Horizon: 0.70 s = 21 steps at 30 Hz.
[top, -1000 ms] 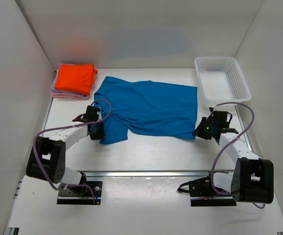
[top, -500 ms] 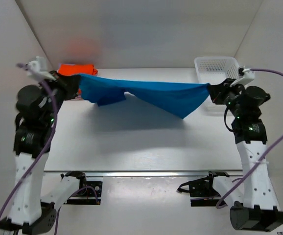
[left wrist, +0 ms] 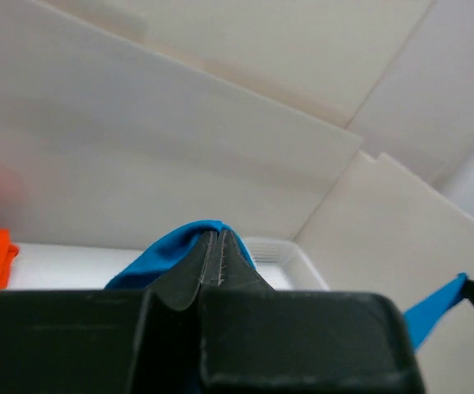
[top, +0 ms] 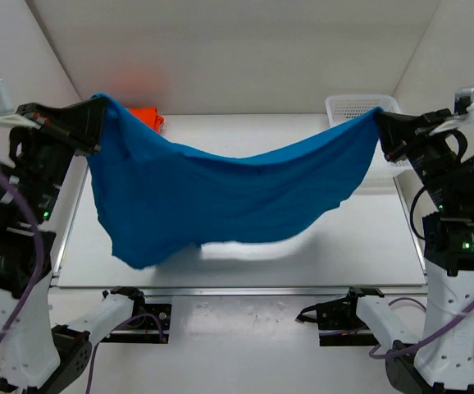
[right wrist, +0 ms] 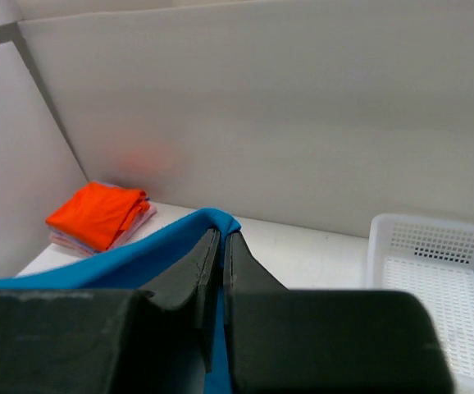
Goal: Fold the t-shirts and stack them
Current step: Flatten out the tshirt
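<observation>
The bright blue t-shirt (top: 221, 193) hangs in the air between my two grippers, sagging in the middle above the table. My left gripper (top: 97, 111) is shut on its left corner, high at the left; the cloth shows over the fingertips in the left wrist view (left wrist: 171, 246). My right gripper (top: 380, 123) is shut on its right corner, high at the right, with the blue cloth (right wrist: 139, 258) pinched between the fingers. A folded orange t-shirt (right wrist: 97, 213) lies on folded pale pink ones at the table's far left corner, mostly hidden by the blue shirt in the top view (top: 147, 116).
A white mesh basket (top: 356, 105) stands at the far right corner, also in the right wrist view (right wrist: 434, 287). White walls enclose the table on three sides. The table's near edge rail (top: 237, 289) runs below the hanging shirt.
Both grippers took hold of the blue shirt on the table and lifted it. In the last half second they rose higher and the shirt unfurled to hang spread between them.
</observation>
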{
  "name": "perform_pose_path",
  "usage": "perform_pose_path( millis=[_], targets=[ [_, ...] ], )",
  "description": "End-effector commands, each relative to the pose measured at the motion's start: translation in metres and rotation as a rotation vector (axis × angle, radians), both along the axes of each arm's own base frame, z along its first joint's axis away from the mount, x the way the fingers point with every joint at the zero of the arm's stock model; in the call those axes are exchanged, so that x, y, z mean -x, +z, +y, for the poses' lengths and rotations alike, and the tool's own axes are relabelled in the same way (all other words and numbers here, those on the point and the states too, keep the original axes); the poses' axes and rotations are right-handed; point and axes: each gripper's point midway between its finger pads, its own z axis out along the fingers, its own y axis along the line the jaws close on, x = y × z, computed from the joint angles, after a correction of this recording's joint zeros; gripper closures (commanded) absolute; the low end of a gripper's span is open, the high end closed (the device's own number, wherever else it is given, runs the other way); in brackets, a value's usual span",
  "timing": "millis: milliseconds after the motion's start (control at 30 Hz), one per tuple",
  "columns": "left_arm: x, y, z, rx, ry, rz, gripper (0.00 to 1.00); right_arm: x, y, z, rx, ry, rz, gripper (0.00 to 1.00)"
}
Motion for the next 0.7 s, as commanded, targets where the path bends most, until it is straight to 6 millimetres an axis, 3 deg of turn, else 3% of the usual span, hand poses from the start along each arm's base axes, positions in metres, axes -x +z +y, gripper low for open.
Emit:
perform_pose_path(
  millis=[0, 67, 100, 133, 200, 233, 300, 333, 400, 533, 567, 600, 633, 667],
  targets=[
    [-0.055, -0.037, -0.005, -0.056, 0.036, 0.146, 1.00, -0.038, -0.026, 0.003, 0.031, 0.016, 0.122, 1.00],
    [-0.082, -0.072, -0.011, -0.083, 0.018, 0.228, 1.00, -0.055, -0.044, 0.005, 0.037, 0.042, 0.174, 1.00],
    [-0.098, -0.093, -0.013, -0.095, 0.012, 0.268, 1.00, -0.069, -0.063, 0.005, 0.033, 0.050, 0.226, 1.00],
    [-0.105, -0.102, -0.015, -0.093, 0.008, 0.279, 1.00, -0.078, -0.073, 0.006, 0.034, 0.064, 0.256, 1.00],
    [-0.135, -0.160, -0.018, -0.126, 0.004, 0.405, 1.00, -0.099, -0.111, 0.008, 0.039, 0.076, 0.352, 1.00],
    [-0.140, -0.168, -0.020, -0.125, -0.002, 0.413, 1.00, -0.110, -0.127, 0.013, 0.061, 0.090, 0.388, 1.00],
    [-0.161, -0.214, -0.023, -0.144, -0.005, 0.504, 1.00, -0.127, -0.166, 0.018, 0.083, 0.093, 0.471, 1.00],
    [-0.165, -0.220, -0.024, -0.150, -0.004, 0.509, 1.00, -0.135, -0.174, 0.024, 0.090, 0.102, 0.481, 1.00],
    [-0.184, -0.250, -0.022, -0.176, -0.001, 0.576, 1.00, -0.148, -0.198, 0.022, 0.067, 0.102, 0.519, 1.00],
    [-0.210, -0.268, -0.015, -0.225, 0.029, 0.628, 1.00, -0.175, -0.216, 0.024, 0.066, 0.105, 0.567, 1.00],
    [-0.224, -0.272, -0.012, -0.237, 0.038, 0.646, 1.00, -0.186, -0.212, 0.021, 0.081, 0.092, 0.567, 1.00],
    [-0.230, -0.252, -0.010, -0.236, 0.042, 0.612, 1.00, -0.193, -0.193, 0.025, 0.101, 0.095, 0.530, 1.00],
    [-0.236, -0.253, -0.006, -0.235, 0.049, 0.633, 1.00, -0.198, -0.198, 0.023, 0.124, 0.083, 0.558, 1.00],
    [-0.236, -0.229, -0.006, -0.239, 0.050, 0.595, 1.00, -0.201, -0.171, 0.023, 0.157, 0.065, 0.509, 1.00]
  ],
)
